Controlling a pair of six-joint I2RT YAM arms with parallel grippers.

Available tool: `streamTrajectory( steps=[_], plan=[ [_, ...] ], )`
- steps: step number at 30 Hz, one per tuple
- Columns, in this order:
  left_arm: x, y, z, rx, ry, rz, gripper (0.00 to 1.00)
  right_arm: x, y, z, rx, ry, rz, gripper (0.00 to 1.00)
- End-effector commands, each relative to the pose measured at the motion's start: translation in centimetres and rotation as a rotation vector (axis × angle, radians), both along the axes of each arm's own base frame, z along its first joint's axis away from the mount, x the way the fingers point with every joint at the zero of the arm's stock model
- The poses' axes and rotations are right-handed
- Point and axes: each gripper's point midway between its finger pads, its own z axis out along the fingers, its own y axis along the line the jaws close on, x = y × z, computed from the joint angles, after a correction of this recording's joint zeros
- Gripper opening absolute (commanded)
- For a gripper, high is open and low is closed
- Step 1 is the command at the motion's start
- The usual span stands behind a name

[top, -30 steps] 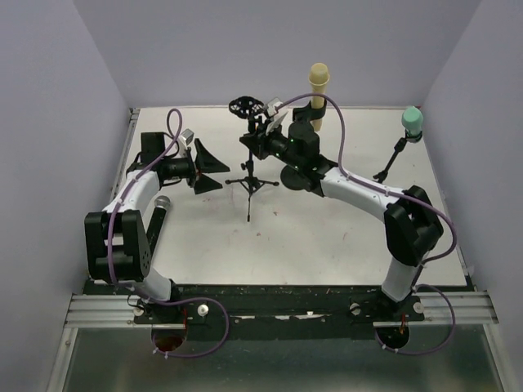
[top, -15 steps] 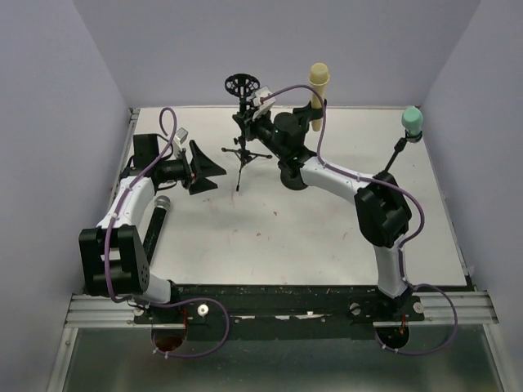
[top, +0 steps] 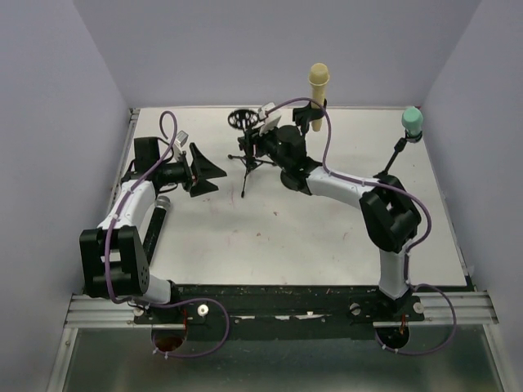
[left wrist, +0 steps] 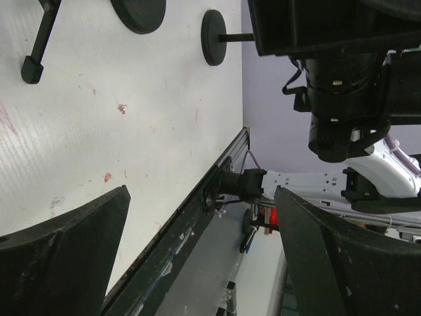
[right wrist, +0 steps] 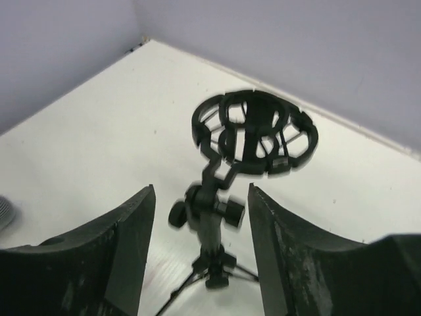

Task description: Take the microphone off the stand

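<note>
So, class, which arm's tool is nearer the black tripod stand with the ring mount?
Right. The right tool is at the stand, fingers either side of its stem; the left tool is open, well off to the stand's left.

We saw a white table (top: 270,237) with small red marks on it. Plain pale purple walls stood behind it (top: 270,49) and on both sides. A silver metal rail (top: 278,309) ran along the near edge. The light was soft and even.

Robot lab cell: white table (top: 270,237) boxed by plain walls (top: 245,49).
</note>
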Motion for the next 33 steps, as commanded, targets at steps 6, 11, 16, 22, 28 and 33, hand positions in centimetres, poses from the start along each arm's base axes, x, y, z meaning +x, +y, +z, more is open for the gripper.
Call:
streamTrajectory(
  steps=[6,11,16,22,28,33],
  plan=[
    [-0.3,0.0,0.3,-0.017,-0.038,0.010,0.98,-9.2,-5.5,0.3,-0.010,0.204,0.069,0.76],
    [-0.1,0.3,0.6,0.034,-0.084,0.006,0.98,-13.5,-9.3,1.0,-0.110,0.210,0.092,0.76],
    [-0.6,0.9,1.7,0.147,-0.189,-0.016,0.94,-17.0,-13.0,2.8,-0.242,0.164,0.110,0.77],
    [-2.8,2.2,7.4,0.383,-0.515,-0.112,0.93,-20.8,-17.3,7.9,-0.389,0.026,0.142,0.77],
    [-3.3,1.4,13.5,0.509,-0.747,-0.111,0.91,-19.9,-20.7,15.1,-0.355,0.019,-0.021,0.77],
    [-3.7,-4.1,16.1,0.477,-0.940,-0.242,0.88,-14.8,-20.3,18.4,-0.233,-0.019,-0.192,0.84]
  ],
)
